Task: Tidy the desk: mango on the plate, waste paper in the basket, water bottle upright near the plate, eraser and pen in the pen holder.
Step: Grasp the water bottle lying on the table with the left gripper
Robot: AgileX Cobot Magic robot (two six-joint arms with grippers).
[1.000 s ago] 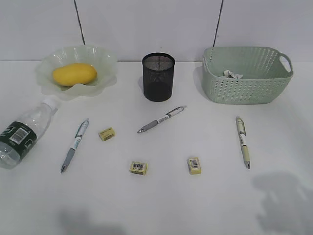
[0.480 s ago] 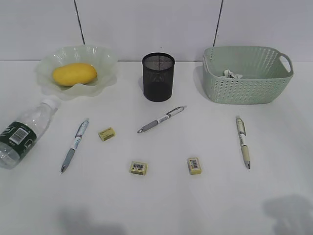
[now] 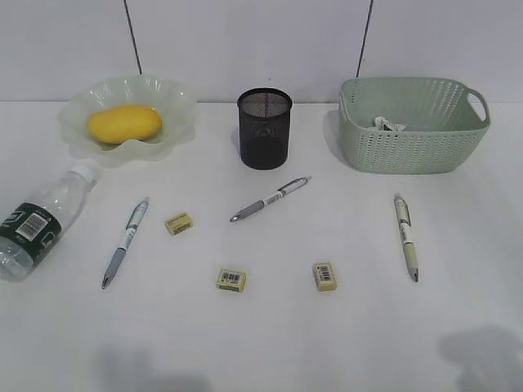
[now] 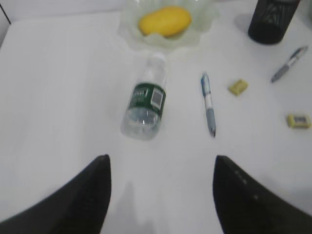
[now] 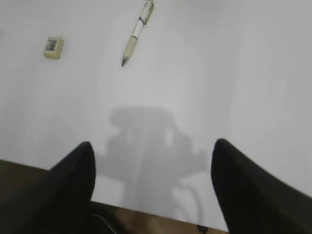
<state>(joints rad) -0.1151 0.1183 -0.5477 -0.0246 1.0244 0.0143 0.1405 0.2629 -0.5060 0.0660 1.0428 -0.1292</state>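
1. One mango lies on the far-left plate, of which there is also one.
2. One water bottle lies on its side at the left edge.
3. Three pens: left pen, middle pen, right pen.
4. Three erasers: left eraser, middle eraser, right eraser.
5. One pen holder stands far centre.
6. One basket sits far right, with one waste paper inside.

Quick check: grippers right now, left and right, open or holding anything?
Left gripper: open, holding nothing, above the desk.
Right gripper: open, holding nothing.
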